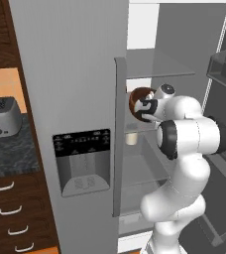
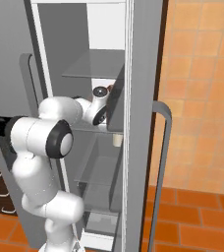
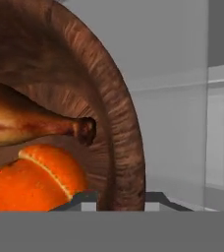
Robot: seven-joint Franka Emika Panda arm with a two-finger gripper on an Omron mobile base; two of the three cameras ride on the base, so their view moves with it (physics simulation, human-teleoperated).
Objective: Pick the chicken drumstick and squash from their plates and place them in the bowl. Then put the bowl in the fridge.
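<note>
The fridge (image 1: 70,74) stands with its right door swung open. My gripper (image 1: 145,110) reaches in at middle-shelf height, shut on the rim of the dark reddish-brown bowl (image 1: 139,100). In the hand view the bowl's rim (image 3: 128,138) runs down between my fingertips (image 3: 79,198). Inside the bowl lie the golden-brown chicken drumstick (image 3: 25,125), its bone end pointing at the rim, and the orange squash (image 3: 35,179) below it. Whether the bowl rests on a shelf I cannot tell. The plates are out of view.
Glass shelves (image 1: 159,64) cross the fridge interior, and a small cream cup (image 1: 131,138) stands on a lower one. The open door (image 1: 224,99) with its bins is at the right. The dispenser panel (image 1: 82,161), a toaster (image 1: 1,116) and drawers are at the left.
</note>
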